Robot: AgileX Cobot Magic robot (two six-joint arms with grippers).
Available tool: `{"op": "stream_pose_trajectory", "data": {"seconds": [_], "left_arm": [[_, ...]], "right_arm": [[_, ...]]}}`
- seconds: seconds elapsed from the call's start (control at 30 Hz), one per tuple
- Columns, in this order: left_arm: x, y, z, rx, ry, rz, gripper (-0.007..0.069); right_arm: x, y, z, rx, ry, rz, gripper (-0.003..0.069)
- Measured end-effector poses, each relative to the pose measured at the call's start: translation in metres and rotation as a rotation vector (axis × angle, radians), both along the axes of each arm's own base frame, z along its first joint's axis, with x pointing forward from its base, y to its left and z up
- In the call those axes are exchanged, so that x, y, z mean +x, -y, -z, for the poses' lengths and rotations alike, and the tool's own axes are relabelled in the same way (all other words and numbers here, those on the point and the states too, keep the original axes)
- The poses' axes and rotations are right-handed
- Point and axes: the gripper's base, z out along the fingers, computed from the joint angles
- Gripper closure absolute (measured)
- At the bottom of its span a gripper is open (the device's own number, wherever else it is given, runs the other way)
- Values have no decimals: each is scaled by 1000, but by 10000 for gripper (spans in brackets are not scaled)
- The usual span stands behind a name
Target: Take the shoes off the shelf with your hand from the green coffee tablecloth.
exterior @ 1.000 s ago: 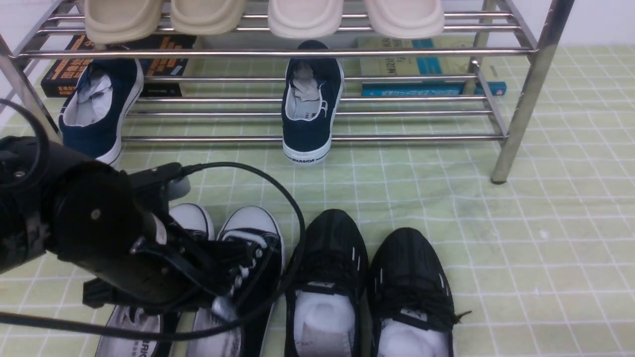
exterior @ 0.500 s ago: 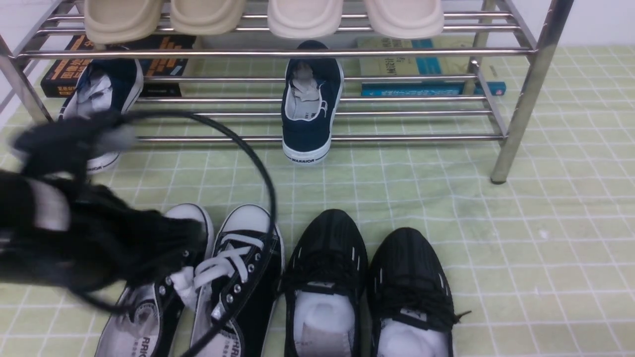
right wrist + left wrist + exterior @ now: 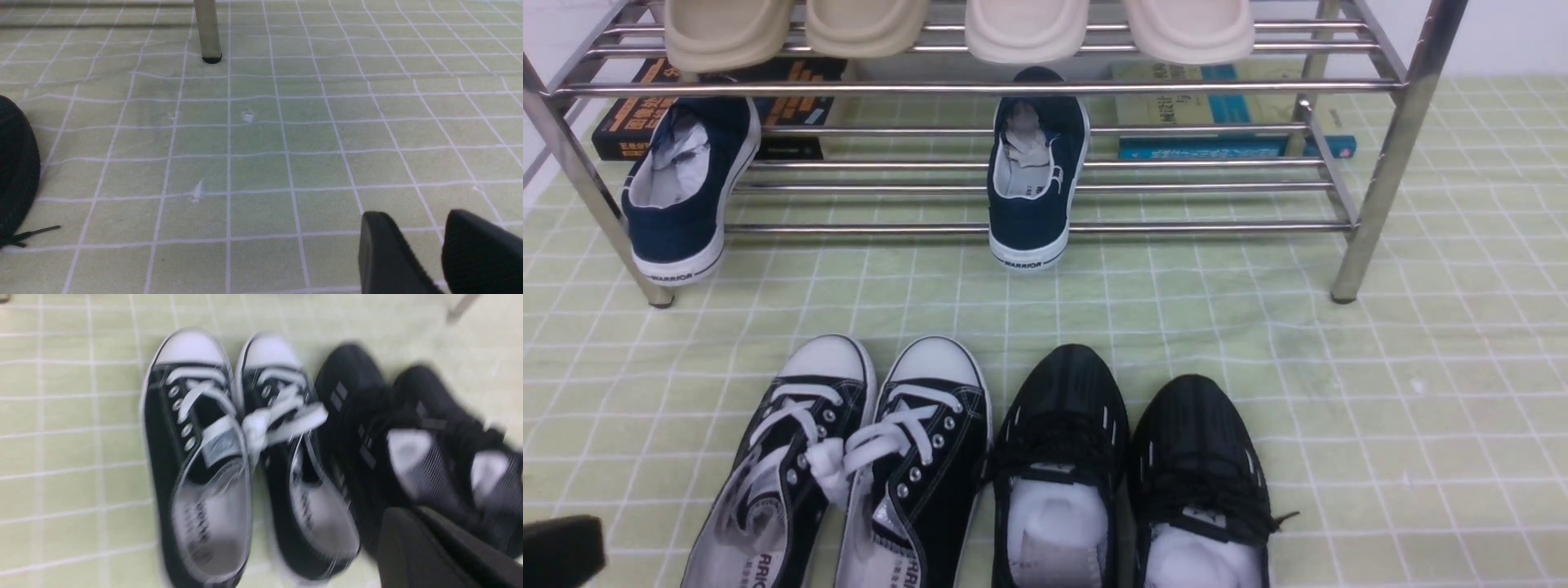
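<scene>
1. The left claw (image 3: 560,551) shows only as a dark corner at about 7 o'clock in the front view. Its wrist view is blurred and catches one black finger, but the claw is pressed together. Nothing appears to be in it.
2. The right claw (image 3: 441,253) hangs low over bare cloth, its two fingers apart with a narrow gap between them (pinching nothing).
3. The shoes (image 3: 849,465) lie side by side on the green coffee tablecloth (image 3: 1421,392), at about 7 o'clock in the front view. Their white toe caps point at 12 o'clock toward the shelf (image 3: 1380,155), well clear of its legs.
4. Handling, as I judge it: the canvas uppers are soft and will fold under a pinch, while the rubber sole and toe cap are firmer. Each shoe is likely light.
5. Best hold: the heel collar or the side wall of the opening, one finger inside. The loose white laces (image 3: 837,457) would likely slip or snag.
6. The black mesh trainers (image 3: 1135,474) touch the pair at 3 o'clock, so approach from the open side.
7. Navy slip-ons (image 3: 1037,171) sit on the lower tier.
</scene>
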Motion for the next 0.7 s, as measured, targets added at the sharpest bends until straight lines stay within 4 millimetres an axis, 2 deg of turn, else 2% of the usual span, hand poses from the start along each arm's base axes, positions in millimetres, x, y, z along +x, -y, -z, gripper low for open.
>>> {"op": "stream_pose_trajectory", "data": {"seconds": [0.03, 0.07, 0.1, 0.13, 0.27, 0.37, 0.57, 0.7], "left_arm": [[1, 1, 8, -33, 12, -8, 624], [1, 1, 8, -39, 13, -10, 624], [3, 2, 22, -100, 23, -28, 624], [4, 3, 28, -115, 22, -33, 624], [8, 5, 48, -125, -12, -47, 624], [9, 5, 55, -114, -26, -51, 624], [10, 5, 56, -97, -7, -55, 617], [16, 7, 69, -109, 38, -60, 613]], "right_arm": [[0, 0, 0, 0, 0, 0, 420], [0, 0, 0, 0, 0, 0, 420], [0, 0, 0, 0, 0, 0, 420], [0, 0, 0, 0, 0, 0, 420], [0, 0, 0, 0, 0, 0, 420], [0, 0, 0, 0, 0, 0, 420], [0, 0, 0, 0, 0, 0, 420], [0, 0, 0, 0, 0, 0, 420]]}}
